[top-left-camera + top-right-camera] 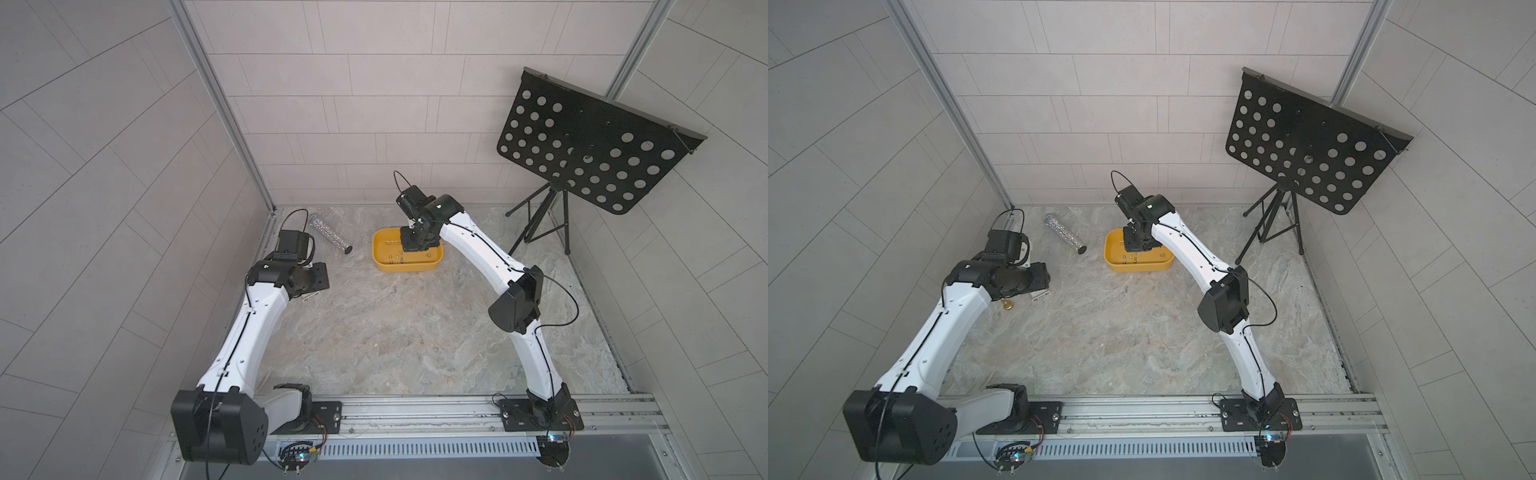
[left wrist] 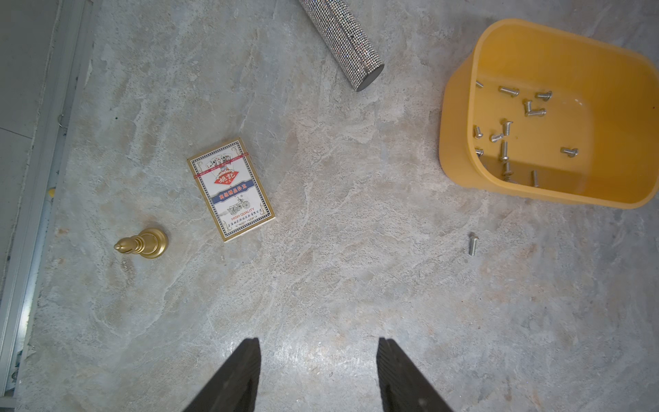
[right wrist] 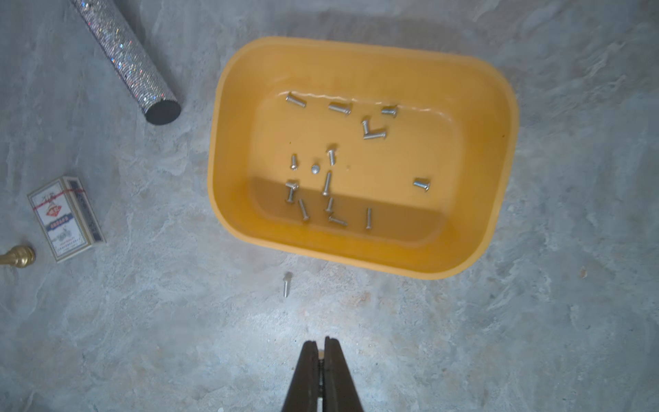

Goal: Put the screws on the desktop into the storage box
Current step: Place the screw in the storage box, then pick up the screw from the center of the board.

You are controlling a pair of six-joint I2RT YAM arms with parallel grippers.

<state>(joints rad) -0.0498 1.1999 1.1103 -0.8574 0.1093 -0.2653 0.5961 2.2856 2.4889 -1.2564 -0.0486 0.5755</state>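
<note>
The right end effector [image 3: 322,343], pressed together with a pale glint between its tips that may be a screw, hangs over the storage box [image 1: 405,267]. In a top view the one loose screw [image 1: 394,289] lies on the counter [image 1: 415,345] at its 7 o'clock, near the box, shaft running 12-to-6. The left end effector [image 2: 317,344], spread and empty, is farther.

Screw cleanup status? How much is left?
Nearly done. Done: about fifteen screws lie in the box. In hand: the right hand is shut; a pale sliver between its tips may be a screw, unclear. The left hand is open and empty. Left: one loose screw on the desktop beside the box.
</note>
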